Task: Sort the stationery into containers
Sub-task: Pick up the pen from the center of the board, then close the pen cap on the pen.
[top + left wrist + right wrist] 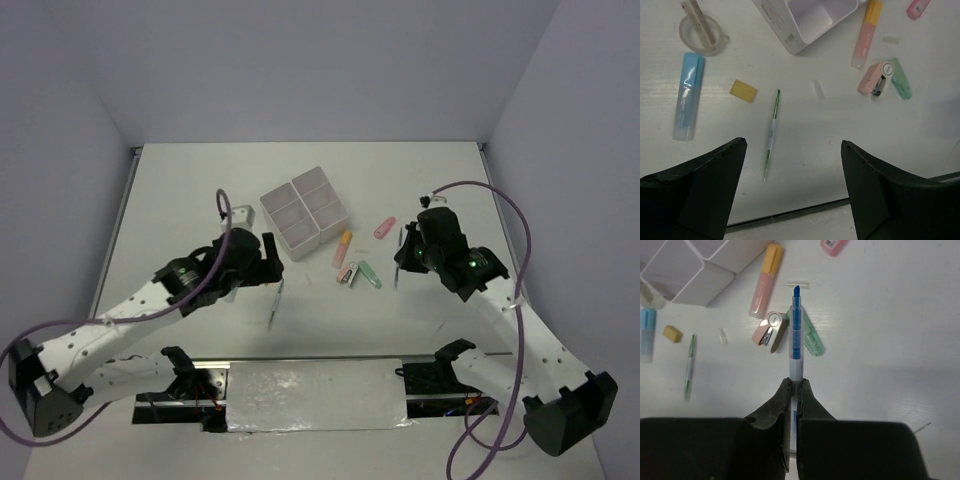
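Your right gripper (795,386) is closed tight on a blue pen (797,335). The pen sticks straight out past the fingertips, with its tip pointing away from the gripper. In the right wrist view the pen appears over a green highlighter (812,340) and a small pink piece (765,332) that lie on the table (200,180), but I cannot tell if it touches them.

Your left gripper (792,165) has its fingers wide apart and holds nothing. Below it, between the two fingers, a thin green pen (771,134) lies flat on the table. Near this pen you find a tan eraser (743,91), a light blue highlighter (687,95) and a tape roll (701,31).

The white organiser (304,212) with six compartments stands further back, between the two arms. An orange and pink highlighter (343,247) lies just beside it.
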